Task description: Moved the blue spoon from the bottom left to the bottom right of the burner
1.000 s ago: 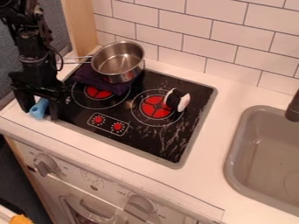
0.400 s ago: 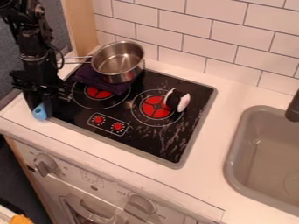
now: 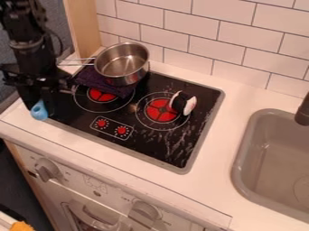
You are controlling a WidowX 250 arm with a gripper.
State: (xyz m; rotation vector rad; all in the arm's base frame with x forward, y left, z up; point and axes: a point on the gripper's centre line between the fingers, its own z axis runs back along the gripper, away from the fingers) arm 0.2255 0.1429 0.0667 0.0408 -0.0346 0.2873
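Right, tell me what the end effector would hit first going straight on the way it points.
Pointing down with the blue spoon between its fingers, the end effector would probably meet the white counter or cooktop edge; depth is unclear.

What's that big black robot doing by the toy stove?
The robot arm has its pincer closed around the blue spoon, down at the near left corner of the stove top. The spoon has not got to the right side of the burner, where it is meant to go. A silver pot sits at the back left with a dark purple cloth, and a black and white thing is by the right burner.
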